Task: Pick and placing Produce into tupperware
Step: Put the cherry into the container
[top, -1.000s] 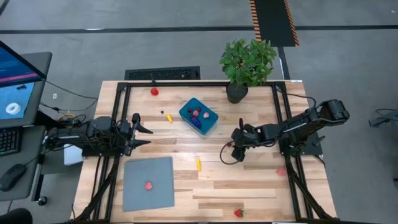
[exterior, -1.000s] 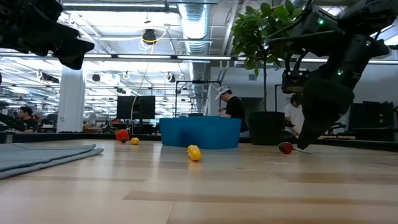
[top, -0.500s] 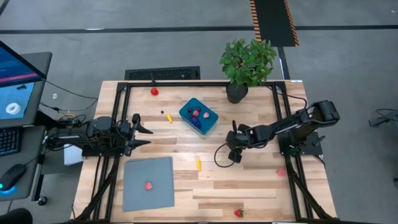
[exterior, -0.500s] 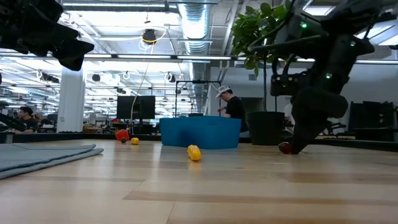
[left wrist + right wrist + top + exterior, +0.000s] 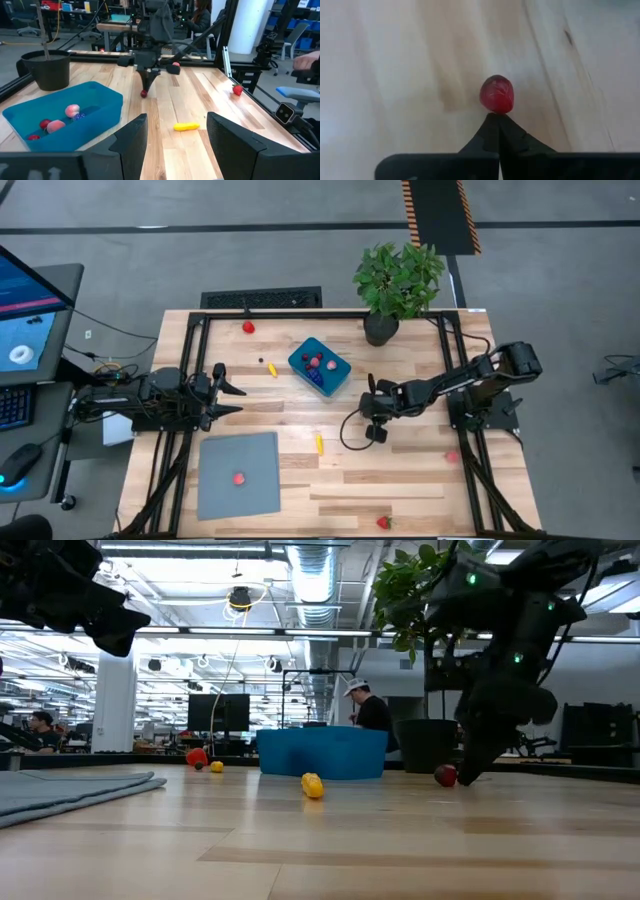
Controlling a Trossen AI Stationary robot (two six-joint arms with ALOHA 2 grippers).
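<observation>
Fingers of the right gripper (image 5: 498,120) are now pressed together with nothing between them; a second ago they were apart. The small red fruit (image 5: 496,93) sits on the bare wood just past the tips, touching or nearly so, not clamped. Looks like a missed pinch: the jaws shut short of it. Over the same second the right arm slid toward table centre, and in the low view the fruit (image 5: 445,775) lies further along the table than it did, beside the gripper (image 5: 464,777) tip, so it was probably nudged along.

The blue container (image 5: 319,366) is well apart, up-table from the right gripper (image 5: 367,418), with a few pieces inside.

The left gripper (image 5: 237,398) hangs over the table's left side, unchanged, fingers (image 5: 128,137) spread and empty.

Likely needs reopening and a fresh approach onto the fruit.
</observation>
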